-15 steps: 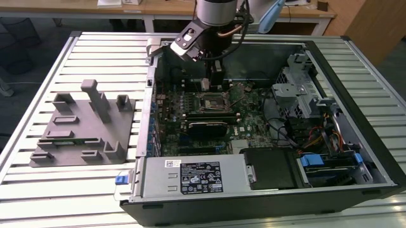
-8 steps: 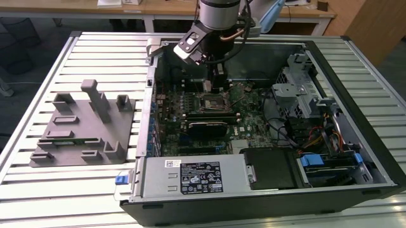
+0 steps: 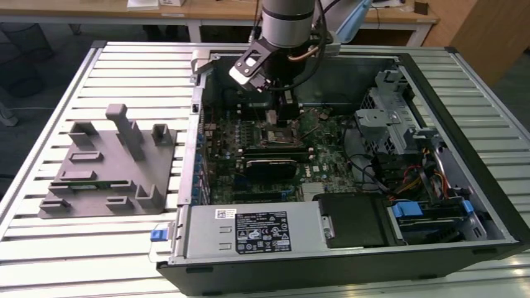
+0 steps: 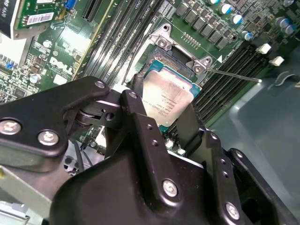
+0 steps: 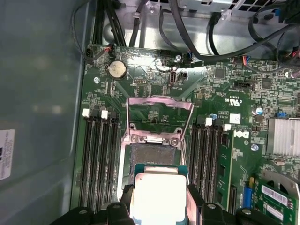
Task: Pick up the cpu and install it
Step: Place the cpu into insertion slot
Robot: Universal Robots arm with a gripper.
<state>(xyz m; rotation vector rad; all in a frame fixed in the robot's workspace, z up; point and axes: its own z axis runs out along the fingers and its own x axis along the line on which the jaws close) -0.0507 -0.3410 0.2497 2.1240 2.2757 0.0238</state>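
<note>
The black two-finger gripper (image 4: 164, 117) is clenched on the cpu (image 4: 168, 99), one finger (image 4: 136, 101) on each of two opposite edges. The chip hangs level, just above the open socket (image 5: 154, 152) and partly over its near edge; whether it touches the socket yet cannot be told from these angles.

The step in hand appears to be bringing the chip square over the socket. Doing it well likely means keeping the chip flat, matching its corners and edge notches to the socket outline, and setting it straight down without sliding or pressing, since the contacts beneath would bend easily. The grip should stay on the edges only.

The cpu is a small, thin square. Its top is a pale silvery metal plate with rounded corners and faint print, sitting on a slightly wider green base that shows as a narrow border.

Beyond it, the socket's metal load frame (image 5: 159, 101) stands swung open, between banks of black memory slots (image 5: 98, 159) on the green motherboard (image 5: 220, 93). In the exterior view, the arm (image 3: 286, 25) reaches down into the open computer case (image 3: 463, 205), which lies on a slatted metal table (image 3: 49, 248). A grey plastic fixture (image 3: 103, 167) sits beside the case, on the exterior view's left.
</note>
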